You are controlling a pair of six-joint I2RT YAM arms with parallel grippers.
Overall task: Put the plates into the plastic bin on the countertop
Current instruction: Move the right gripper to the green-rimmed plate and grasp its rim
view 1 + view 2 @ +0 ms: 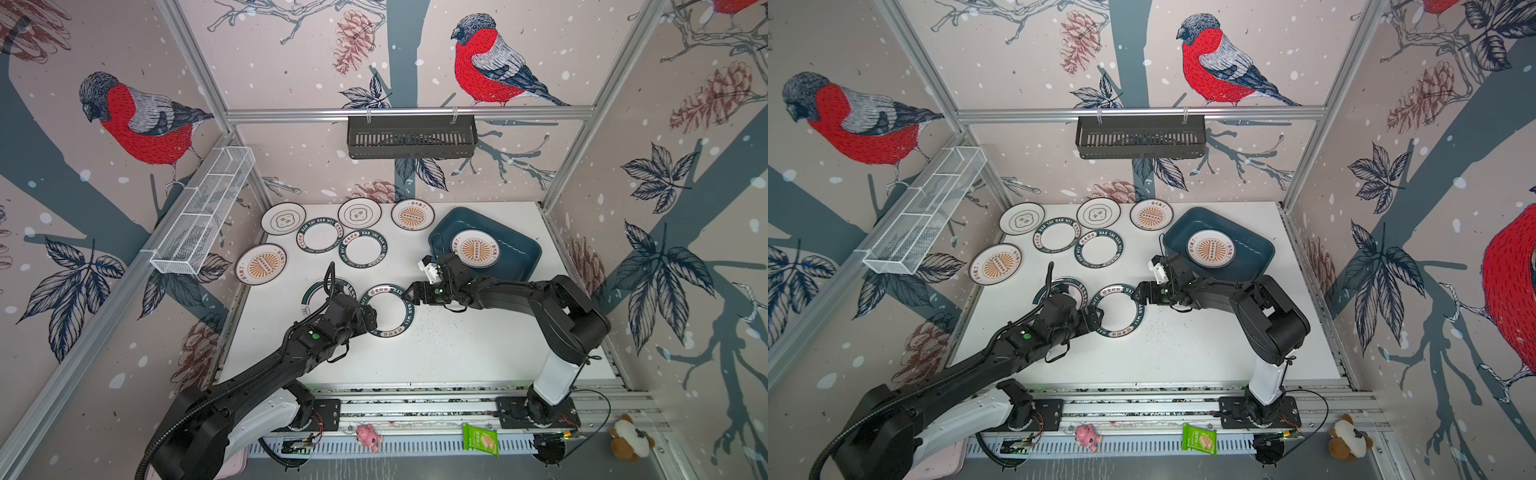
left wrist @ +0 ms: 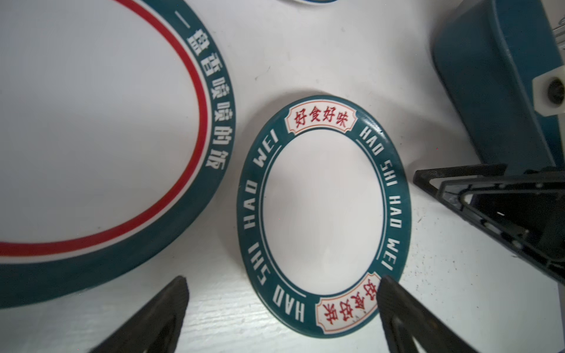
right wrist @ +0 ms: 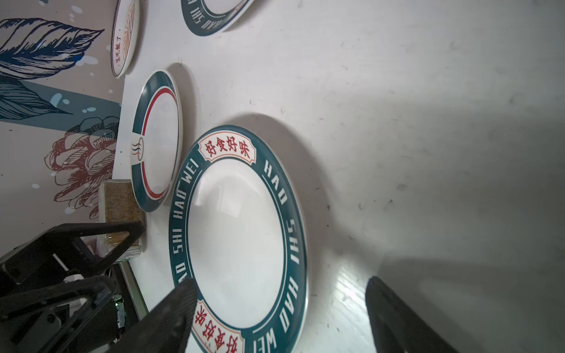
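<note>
The green-rimmed plate (image 1: pixel 384 309) lies flat on the countertop (image 1: pixel 436 345) just below the middle of both top views, and both arms close on it from opposite sides. A flat plate offers no edge to pinch from above, so this looks like one tool bracing or tipping it while the other takes the rim. The left gripper (image 2: pixel 282 305) stands wide, with one finger at the plate's near rim and the other out on bare table, holding nothing. The right gripper (image 3: pixel 282 308) is also spread wide and straddles the opposite rim, one finger over the lettered band and one beyond the edge, not yet pinched. The left arm stretches from the lower left of the frame diagonally up to the centre, its forearm low and nearly level, passing over a red-lined plate (image 1: pixel 316 293). The right arm rises from the lower right, folds at its elbow, and runs its forearm leftward, the wrist low. The plastic bin (image 1: pixel 515 249) sits slanted at the centre right with a sunburst plate (image 1: pixel 475 248) already inside. The remaining plates (image 1: pixel 364 249) are clustered at the upper left of the table.
</note>
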